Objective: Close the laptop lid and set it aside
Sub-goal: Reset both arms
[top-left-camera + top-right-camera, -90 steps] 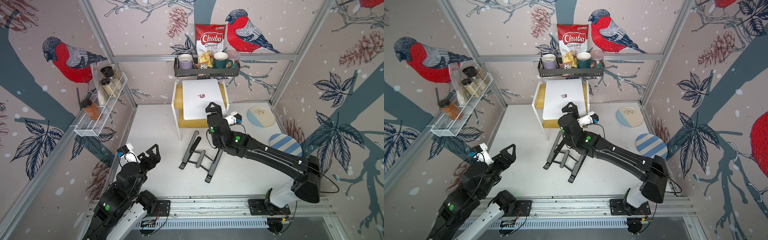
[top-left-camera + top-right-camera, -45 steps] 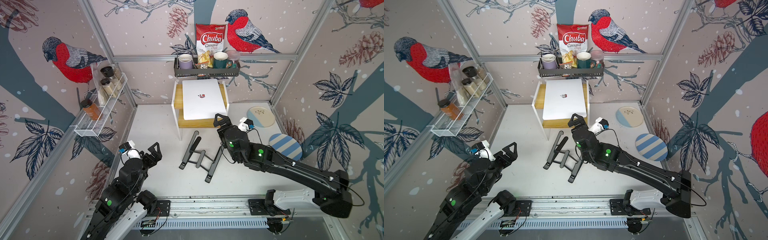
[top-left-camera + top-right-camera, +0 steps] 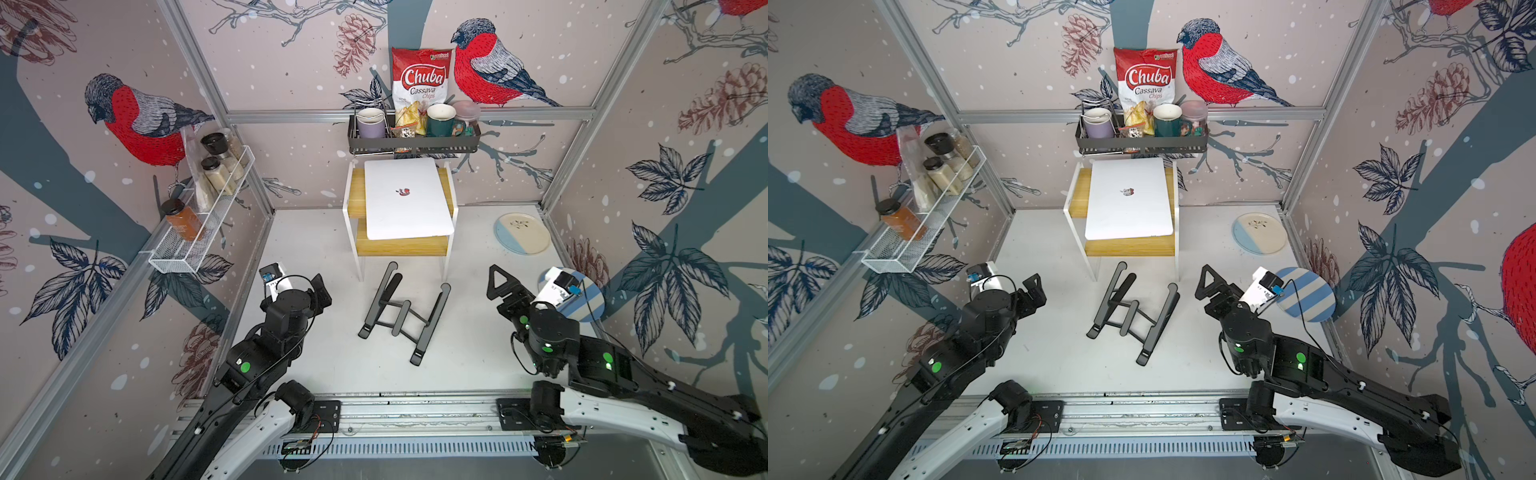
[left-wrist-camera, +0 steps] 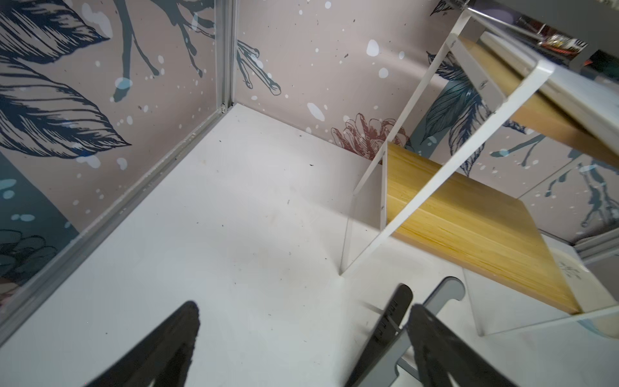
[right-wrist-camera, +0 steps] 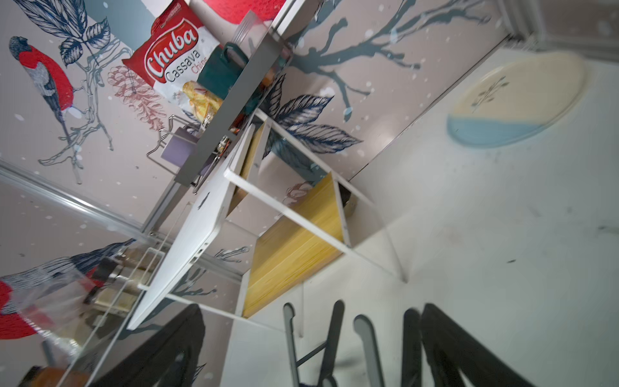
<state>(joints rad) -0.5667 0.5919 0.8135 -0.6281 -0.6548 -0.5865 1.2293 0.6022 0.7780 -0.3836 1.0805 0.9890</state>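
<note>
wire rack [image 3: 199, 232]: hung on the left wall with jars in it, no part in the step.
left gripper [image 3: 320, 287]: low over the table [image 3: 311, 232] at the left, jaws apart, nothing between them; its fingers [image 4: 181, 331] were wide in the left wrist view.
laptop [image 3: 405, 199]: lay flat on the top board of the white-framed shelf [image 3: 401, 247] at back centre, well apart from both grippers.
laptop lid [image 3: 415, 178]: down on the base, logo side up, no gap seen in either top view.
laptop front edge: looked to overhang the top board a bit, hard to be sure.
folding stand [image 3: 403, 316]: black, empty, on the table just in front of the shelf, between the two arms.
right gripper [image 3: 500, 286]: right of the stand, jaws apart and empty; fingers [image 5: 445, 338] spread in the right wrist view.
plates: cream-and-blue plate [image 3: 523, 232] by the right wall, striped plate [image 3: 590, 307] partly under the right wrist.
step in hand: task looked done; only parking the arms was left.
how to do it well: pull each arm straight back and low, stay off the shelf legs so the laptop is not jolted, and steer the right fingers clear of the stand's arms and the striped plate.
</note>
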